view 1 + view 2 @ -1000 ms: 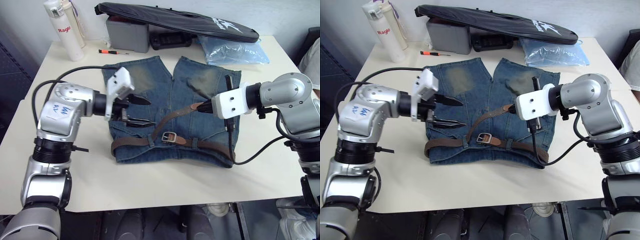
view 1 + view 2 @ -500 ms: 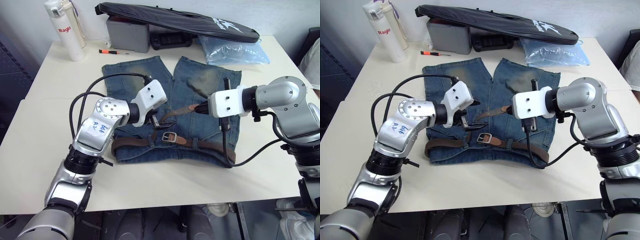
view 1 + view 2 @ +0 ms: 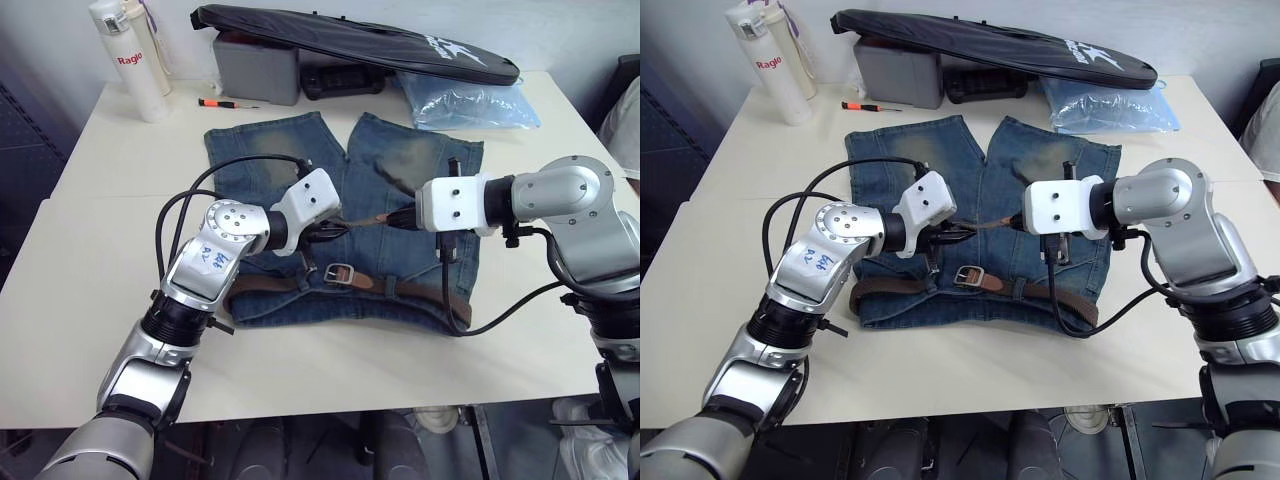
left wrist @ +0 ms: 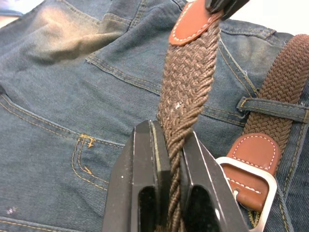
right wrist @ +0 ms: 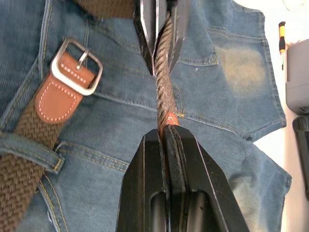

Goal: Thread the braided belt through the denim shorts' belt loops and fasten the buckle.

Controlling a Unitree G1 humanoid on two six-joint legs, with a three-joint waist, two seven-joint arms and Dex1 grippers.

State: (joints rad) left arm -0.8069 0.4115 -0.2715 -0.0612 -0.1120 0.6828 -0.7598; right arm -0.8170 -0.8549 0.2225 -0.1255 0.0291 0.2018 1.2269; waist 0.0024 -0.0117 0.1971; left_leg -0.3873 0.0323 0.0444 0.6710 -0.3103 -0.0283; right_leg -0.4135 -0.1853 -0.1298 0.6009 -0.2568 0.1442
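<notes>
shorts (image 3: 300,160) flat at frame centre | belt (image 4: 186,92) along waistband, free end lifted mid-frame | buckle (image 3: 340,273) centre, unfastened | left gripper (image 4: 169,154) clamped on braid | right gripper (image 5: 164,137) clamped on tan tip (image 4: 190,26)

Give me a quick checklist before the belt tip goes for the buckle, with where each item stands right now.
1. Left claw shut on the belt: ok.
2. Right claw shut on the belt's leather tip: ok.
3. Belt lifted clear of the shorts between the claws: ok.
4. Buckle uncovered: ok.
5. Belt in the loop beside the buckle: ok.
6. Belt through every loop: cannot tell.
</notes>
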